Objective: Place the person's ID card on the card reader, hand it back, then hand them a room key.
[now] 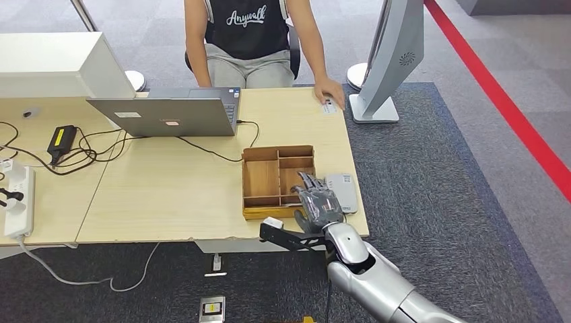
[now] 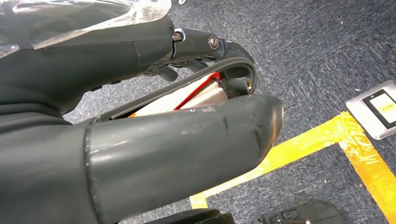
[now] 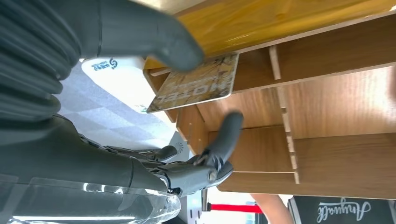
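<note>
Right hand (image 1: 317,202) sits over the near-right corner of the wooden tray (image 1: 259,180) on the tabletop (image 1: 168,195). In the right wrist view the thumb (image 3: 154,32) presses on a key card (image 3: 196,84) marked HOTEL, one finger (image 3: 226,133) extended on the card's other side without touching it; the card stands tilted in the tray's corner compartment, one edge lifted. Whether the card is truly pinched or only touched, cannot tell; fingers are partly spread, not closed.

Key relation: card lies right at the thumb, its long axis running roughly along the tray's divider. The person (image 1: 252,33) sits across the tabletop, far side, so the card must travel forward, away from the robot. Right arm is the near one. Left hand (image 2: 140,154) hangs low over carpet and yellow floor tape (image 2: 299,144); its fingers look curled, a white, red-edged thing seen between them and the thumb.

Reader (image 1: 341,192) lies just beside the tray, on its right, touching or nearly touching the hand. ID card (image 1: 329,106) lies under the person's hand (image 1: 331,91) at the far edge, likely already handed back; judged stage: picking the room key.

Counts: one key card seen, one reader, one tray, one ID card, one laptop (image 1: 168,114).
</note>
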